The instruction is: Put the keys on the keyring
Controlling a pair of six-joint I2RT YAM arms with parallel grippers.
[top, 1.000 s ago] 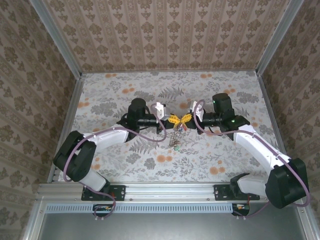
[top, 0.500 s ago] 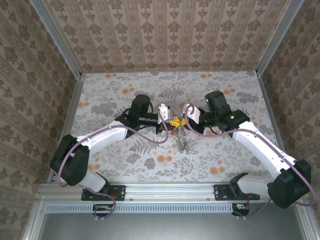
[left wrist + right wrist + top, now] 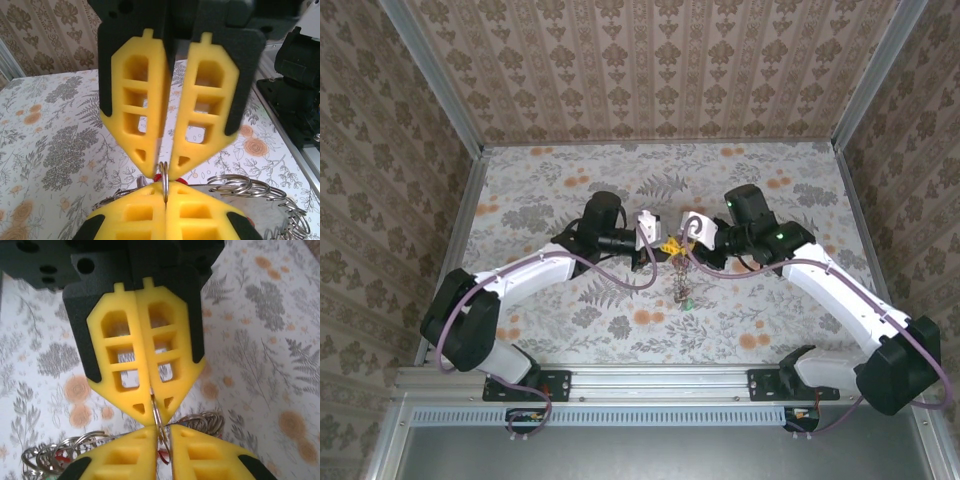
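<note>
My left gripper point(image 3: 665, 243) and right gripper point(image 3: 679, 245) meet tip to tip above mid-table. A small silver split ring point(image 3: 164, 172) is between both pairs of yellow fingers. In the left wrist view my left gripper point(image 3: 163, 172) point(image 3: 166, 197) is shut on it from below, and the right gripper is opening around it. The right wrist view shows the right gripper point(image 3: 152, 407) opening around the same ring point(image 3: 159, 422), opposite the left gripper point(image 3: 165, 434). The keys point(image 3: 682, 285) hang in a bunch below. The keyring point(image 3: 220, 185) runs behind as a thin wire carrying several small rings point(image 3: 235, 184). A red key head point(image 3: 157, 178) peeks out.
The floral tabletop point(image 3: 760, 310) lies under the hanging bunch. Patterned walls with metal corner posts point(image 3: 460, 110) enclose the back and both sides. The right arm's dark base point(image 3: 300, 100) stands at the right of the left wrist view.
The right gripper has begun to open, its tips still meeting those of the left gripper. The hanging keys have shifted slightly right and down.
</note>
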